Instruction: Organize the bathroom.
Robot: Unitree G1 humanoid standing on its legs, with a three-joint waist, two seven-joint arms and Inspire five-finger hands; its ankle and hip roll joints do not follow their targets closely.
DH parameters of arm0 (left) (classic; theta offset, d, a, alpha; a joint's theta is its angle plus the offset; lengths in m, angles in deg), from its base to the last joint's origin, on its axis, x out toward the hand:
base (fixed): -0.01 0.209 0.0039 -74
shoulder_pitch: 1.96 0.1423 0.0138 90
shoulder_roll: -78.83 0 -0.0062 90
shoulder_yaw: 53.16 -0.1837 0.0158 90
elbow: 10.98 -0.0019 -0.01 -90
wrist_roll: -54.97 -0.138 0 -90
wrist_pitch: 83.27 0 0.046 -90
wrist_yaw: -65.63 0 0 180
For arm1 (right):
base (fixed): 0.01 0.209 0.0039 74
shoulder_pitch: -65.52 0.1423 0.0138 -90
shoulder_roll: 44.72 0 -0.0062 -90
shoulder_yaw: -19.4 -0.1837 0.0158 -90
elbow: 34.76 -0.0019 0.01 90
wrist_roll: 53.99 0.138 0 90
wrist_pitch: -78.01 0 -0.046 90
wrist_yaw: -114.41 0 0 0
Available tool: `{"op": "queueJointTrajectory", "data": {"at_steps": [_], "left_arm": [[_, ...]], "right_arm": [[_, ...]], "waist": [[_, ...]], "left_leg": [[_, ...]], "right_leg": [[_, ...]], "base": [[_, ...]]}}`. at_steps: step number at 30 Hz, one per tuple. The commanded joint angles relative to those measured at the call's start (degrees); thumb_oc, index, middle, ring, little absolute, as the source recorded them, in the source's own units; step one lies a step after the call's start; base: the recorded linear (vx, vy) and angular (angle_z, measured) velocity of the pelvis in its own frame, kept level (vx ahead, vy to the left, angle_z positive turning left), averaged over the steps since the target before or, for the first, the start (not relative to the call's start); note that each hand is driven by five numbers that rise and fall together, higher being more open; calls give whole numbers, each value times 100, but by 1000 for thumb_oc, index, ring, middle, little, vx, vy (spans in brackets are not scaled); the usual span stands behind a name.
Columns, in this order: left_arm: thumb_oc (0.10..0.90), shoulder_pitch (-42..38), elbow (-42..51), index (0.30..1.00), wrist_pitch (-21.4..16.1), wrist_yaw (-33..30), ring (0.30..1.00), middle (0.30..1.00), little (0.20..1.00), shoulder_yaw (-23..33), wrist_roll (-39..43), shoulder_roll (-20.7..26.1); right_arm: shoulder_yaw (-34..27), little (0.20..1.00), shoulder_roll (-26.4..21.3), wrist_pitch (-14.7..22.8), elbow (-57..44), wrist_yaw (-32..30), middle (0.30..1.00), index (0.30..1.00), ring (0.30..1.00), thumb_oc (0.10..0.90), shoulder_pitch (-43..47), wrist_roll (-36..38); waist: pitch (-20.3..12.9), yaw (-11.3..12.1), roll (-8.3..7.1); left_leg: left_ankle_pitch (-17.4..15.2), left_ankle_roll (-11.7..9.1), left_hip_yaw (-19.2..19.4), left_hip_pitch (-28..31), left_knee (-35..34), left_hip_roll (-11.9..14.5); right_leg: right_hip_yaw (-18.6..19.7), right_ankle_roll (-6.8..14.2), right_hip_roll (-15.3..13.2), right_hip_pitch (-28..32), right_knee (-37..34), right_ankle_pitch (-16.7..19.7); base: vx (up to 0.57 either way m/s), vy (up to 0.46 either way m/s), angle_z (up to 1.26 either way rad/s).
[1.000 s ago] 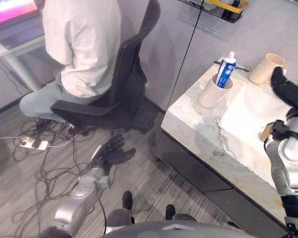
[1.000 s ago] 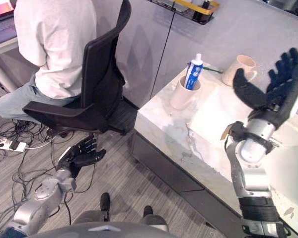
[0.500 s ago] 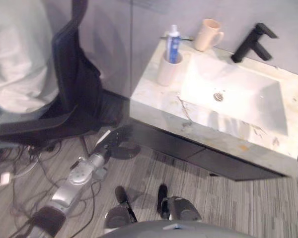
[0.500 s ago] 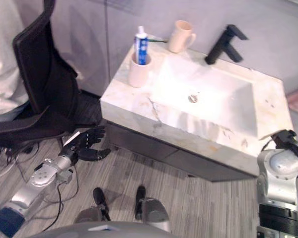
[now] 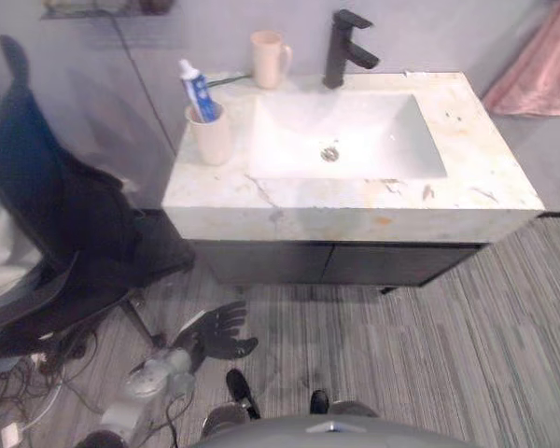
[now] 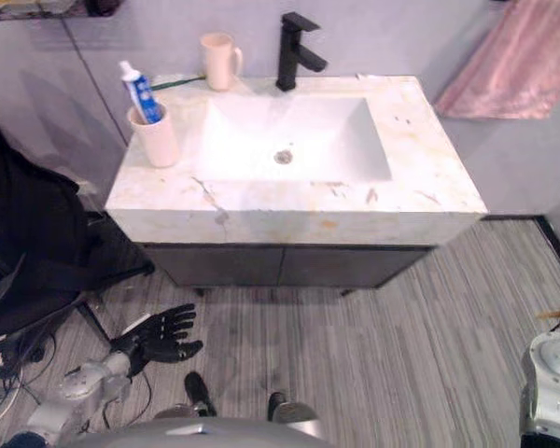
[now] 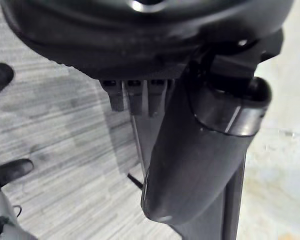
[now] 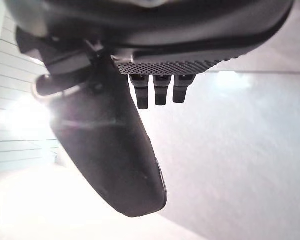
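In the left eye view, the sink counter (image 5: 467, 201) stood against the wall with bare striped floor (image 5: 429, 355) in front of its long edge. A black chair (image 5: 47, 233) crowded the counter's left end. The cup (image 5: 210, 135) with the toothpaste (image 5: 196, 89) sat by that left edge, and a mug (image 5: 269, 58) stood beside the black tap (image 5: 343, 47). The left hand (image 5: 215, 329) hung low over the floor, well apart from the cup, fingers spread, holding nothing.

In the right eye view, a pink towel (image 6: 513, 65) hung on the right.

In the right wrist view, the right hand (image 8: 115, 150) had straight fingers and held nothing.
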Motion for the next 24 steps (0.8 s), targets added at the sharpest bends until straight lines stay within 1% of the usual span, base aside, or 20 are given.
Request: {"op": "queueJointTrajectory", "data": {"at_steps": [1,2,3,4,5,6,7,8,9,11,12,14,15,17,19,20,21,22,23,24], "left_arm": [[800,-477,121,900,-845,64,900,900,900,288,-31,-53],[800,-525,26,900,-836,69,900,900,900,319,-133,-89],[800,-555,-46,900,-766,89,900,900,900,328,-198,-140],[800,-605,-206,900,-739,22,900,900,900,336,-443,-219],[800,-630,-251,900,-743,-11,900,900,900,321,-530,-240],[800,-693,-278,900,-639,-25,900,900,900,276,-549,-276],[800,-717,-298,900,-570,-57,900,900,900,195,-480,-293],[800,-705,-319,900,-560,-109,900,900,900,167,-563,-352],[800,-723,-397,900,-545,-191,900,900,900,93,-690,-404],[800,-886,-723,900,-499,-328,900,900,900,-107,-971,-503],[800,-1013,-906,900,-487,-473,900,900,900,-239,-1100,-547],[800,-1057,-1092,900,-378,-627,900,900,900,-287,-1097,-619],[800,-1091,-1246,900,-374,-715,900,900,900,-288,-1111,-657],[800,-1135,-1557,900,-323,-686,900,900,900,-317,-1072,-709],[800,-1234,-1894,900,-420,-729,900,900,900,-394,-1176,-773],[800,-1283,-2077,900,-464,-760,900,900,900,-427,-1201,-815],[800,-1317,-2305,900,-531,-841,900,900,900,-461,-1259,-870],[800,-1377,-2552,900,-548,-815,900,900,900,-473,-1220,-927],[800,-1398,-2648,900,-544,-760,900,900,900,-465,-1198,-948],[800,-1417,-2784,900,-502,-691,900,900,900,-443,-1074,-984]], "right_arm": [[43,900,-94,488,34,236,900,900,900,800,300,-437],[205,900,58,520,187,448,900,900,900,800,240,-394],[300,900,193,551,304,684,900,900,900,800,207,-314],[538,900,433,457,533,1165,900,900,900,800,171,-259],[676,900,522,430,606,1297,900,900,900,800,175,-246],[1002,900,750,203,759,1781,900,900,900,800,150,-168],[1349,900,914,131,877,1911,900,900,900,800,66,-278],[1577,900,1055,90,935,1933,900,900,900,800,-5,-350],[1824,900,1168,13,1016,1980,900,900,900,800,-18,-392],[2297,900,1380,-117,1099,2175,900,900,900,800,55,124],[2586,900,1511,-129,1223,2409,900,900,900,800,143,480],[3045,900,1694,-249,1362,2497,900,900,900,800,237,429],[3299,900,1743,-451,1466,2636,900,900,900,800,271,456],[3686,900,1886,-577,1867,2721,900,900,900,800,339,745],[3938,900,2042,-592,2606,2945,900,900,900,800,484,1139],[3981,900,2134,-485,3081,3127,900,900,900,800,562,1375],[4051,900,2242,-485,3706,3356,900,900,900,800,661,1549],[4111,900,2340,-463,4355,3607,900,900,900,800,775,1476],[4155,900,2385,-461,4567,3602,900,900,900,800,820,1448],[4190,900,2428,-585,4848,3664,900,900,900,800,884,1404]], "waist": [[170,75,-363],[152,5,-420],[142,-35,-402],[106,-115,-356],[84,-148,-315],[56,-207,-206],[54,-277,-94],[49,-285,-33],[44,-292,7],[71,-283,44],[104,-267,51],[145,-205,64],[152,-145,61],[122,-56,53],[95,46,36],[84,102,30],[66,190,20],[55,275,16],[47,315,14],[33,373,14]], "left_leg": [[-853,13,-574,-362,1419,-352],[-1035,74,-633,-264,2002,-333],[-1197,115,-731,-182,2193,-329],[-1380,187,-962,34,2285,-393],[-1426,195,-1016,171,2164,-396],[-1541,197,-1011,497,1621,-383],[-1503,170,-1007,749,1230,-406],[-1511,223,-973,826,843,-444],[-1424,277,-941,912,433,-457],[-1239,336,-1028,953,-96,-521],[-1161,348,-1091,986,-315,-593],[-1139,367,-1136,1011,-455,-667],[-1138,383,-1151,981,-455,-700],[-1151,423,-1185,929,-455,-748],[-1170,455,-1178,921,-455,-782],[-1178,474,-1186,919,-455,-797],[-1194,501,-1201,927,-455,-816],[-1205,522,-1205,942,-455,-830],[-1206,529,-1213,946,-455,-838],[-1206,538,-1227,951,-455,-846]], "right_leg": [[462,152,115,-15,-163,541],[525,136,16,-125,-138,612],[556,152,-11,-176,-112,623],[637,198,-77,-364,-61,694],[651,218,-88,-437,-39,707],[613,277,-103,-553,65,683],[654,282,-56,-663,150,650],[613,321,-65,-684,179,641],[574,363,-88,-700,205,626],[521,446,-129,-867,253,694],[470,508,-172,-954,245,791],[395,570,-219,-1020,249,860],[330,600,-264,-1008,238,889],[242,638,-323,-1045,256,908],[173,657,-363,-1020,254,911],[137,662,-378,-1004,253,906],[103,667,-394,-968,242,899],[55,674,-417,-909,214,893],[40,676,-427,-885,203,891],[16,679,-441,-854,190,889]], "base": [[-270,39,-83],[-251,59,-76],[-222,126,-37],[-141,149,-19],[-166,218,-30],[-108,222,-33],[-112,239,-18],[-106,212,5],[-144,188,18],[-189,165,35],[-159,124,40],[-109,107,34],[-81,85,18],[-62,64,9],[-38,36,22],[-27,14,35],[-21,10,36],[-13,7,28],[-4,5,26],[8,-6,24]]}}
